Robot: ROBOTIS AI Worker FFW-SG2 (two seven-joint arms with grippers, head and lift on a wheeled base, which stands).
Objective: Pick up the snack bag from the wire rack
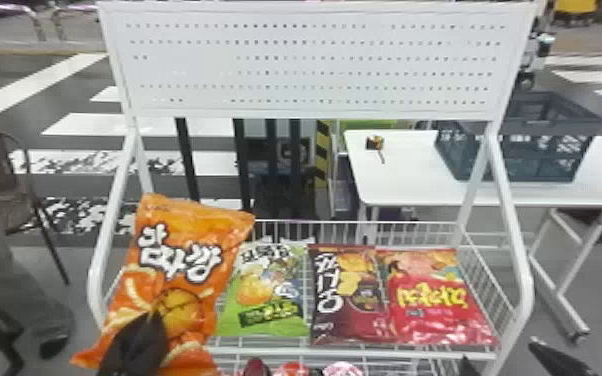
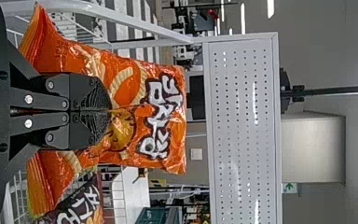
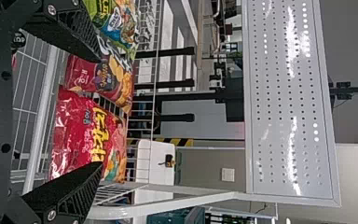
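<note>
- Wire rack (image 1: 365,353), beyond the left end effector (image 2: 109,110)
- Orange snack bag (image 1: 180,265), ahead of that end effector, grasped by its lower middle; probably light, slippery, crushable, so pinch loose film gently
- Right end effector (image 3: 99,112), released, red bag (image 3: 88,140) just ahead

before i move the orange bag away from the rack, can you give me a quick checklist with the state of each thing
1. Left claw closed on the orange bag: ok.
2. Bag's lower end clear of the wire rack: cannot tell.
3. Visible gap to the green bag: not ok, the orange bag overlaps its edge in the head view; contact is unclear.
4. Dark brown bag and red bag lying in the rack: ok.
5. Right claw open and empty: ok.
</note>
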